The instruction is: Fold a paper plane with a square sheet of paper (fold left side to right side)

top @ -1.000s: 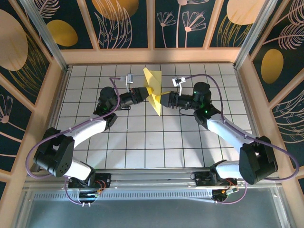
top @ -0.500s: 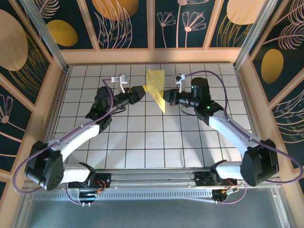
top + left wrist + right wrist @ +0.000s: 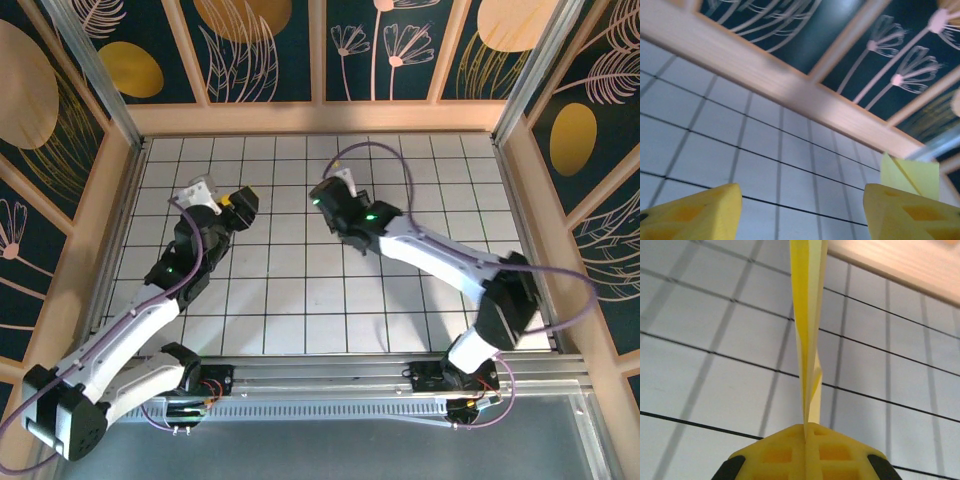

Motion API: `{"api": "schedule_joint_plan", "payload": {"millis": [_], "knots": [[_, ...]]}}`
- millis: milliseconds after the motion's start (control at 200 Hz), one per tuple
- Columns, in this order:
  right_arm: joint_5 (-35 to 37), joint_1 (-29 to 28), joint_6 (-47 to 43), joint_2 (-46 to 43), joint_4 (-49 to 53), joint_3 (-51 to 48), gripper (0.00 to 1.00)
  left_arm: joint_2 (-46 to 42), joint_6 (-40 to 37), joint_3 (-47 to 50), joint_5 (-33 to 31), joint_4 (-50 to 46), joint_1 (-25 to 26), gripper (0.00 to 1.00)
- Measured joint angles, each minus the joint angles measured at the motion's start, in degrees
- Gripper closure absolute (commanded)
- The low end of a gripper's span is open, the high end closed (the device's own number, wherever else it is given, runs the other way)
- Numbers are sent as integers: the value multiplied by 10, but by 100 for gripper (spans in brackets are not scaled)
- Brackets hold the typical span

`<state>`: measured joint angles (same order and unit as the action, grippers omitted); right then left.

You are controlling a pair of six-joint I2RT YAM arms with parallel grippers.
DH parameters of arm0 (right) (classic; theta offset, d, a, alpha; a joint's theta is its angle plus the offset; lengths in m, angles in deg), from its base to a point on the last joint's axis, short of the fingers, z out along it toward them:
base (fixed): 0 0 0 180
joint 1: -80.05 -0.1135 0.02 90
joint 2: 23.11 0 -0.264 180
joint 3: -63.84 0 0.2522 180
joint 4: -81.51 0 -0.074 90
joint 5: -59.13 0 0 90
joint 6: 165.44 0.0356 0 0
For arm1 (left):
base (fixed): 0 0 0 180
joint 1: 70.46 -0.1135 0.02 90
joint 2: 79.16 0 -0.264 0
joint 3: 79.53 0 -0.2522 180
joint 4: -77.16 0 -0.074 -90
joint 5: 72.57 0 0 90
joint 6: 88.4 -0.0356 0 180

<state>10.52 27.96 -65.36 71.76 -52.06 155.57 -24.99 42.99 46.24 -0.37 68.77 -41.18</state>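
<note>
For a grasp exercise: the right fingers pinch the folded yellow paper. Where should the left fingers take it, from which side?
Probably the free end of the paper, away from the right fingers. It is a thin blade, so approach edge-on, one left finger per face.

Seen from above, the left arm (image 3: 130, 320) rises from the lower left corner of the frame, elbow folded low, forearm slanting up to the right. The left gripper (image 3: 240, 203) sits left of centre, and its wrist view shows its yellow fingers (image 3: 690, 212) spread wide apart. The right arm (image 3: 440, 255) bends at the right edge and reaches up and left. The right gripper (image 3: 322, 192) lies just above centre, its pads (image 3: 790, 452) pressed together on the folded paper (image 3: 807, 315).
</note>
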Motion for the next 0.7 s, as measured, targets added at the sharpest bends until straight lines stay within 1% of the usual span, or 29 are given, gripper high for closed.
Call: {"api": "schedule_joint_plan", "payload": {"millis": [105, 200, 340, 440, 535, 701], "knots": [[84, -23, -4, 87, 50, 20, 100, -14, 5, 6, -43, -21, 0, 33], [126, -29, -1, 151, 75, 35, 100, -18, 9, 7, -62, -30, 0, 33], [154, -31, 12, 233, 102, 73, 100, -14, 9, 8, -69, -36, 0, 33], [151, -33, 14, 263, 103, 83, 100, -4, 9, 7, -68, -39, 0, 33], [131, -33, 14, 272, 103, 83, 89, 6, 9, 7, -66, -40, 0, 33], [73, -34, 17, 274, 98, 87, 60, 19, 12, 7, -59, -40, 0, 32]]}}
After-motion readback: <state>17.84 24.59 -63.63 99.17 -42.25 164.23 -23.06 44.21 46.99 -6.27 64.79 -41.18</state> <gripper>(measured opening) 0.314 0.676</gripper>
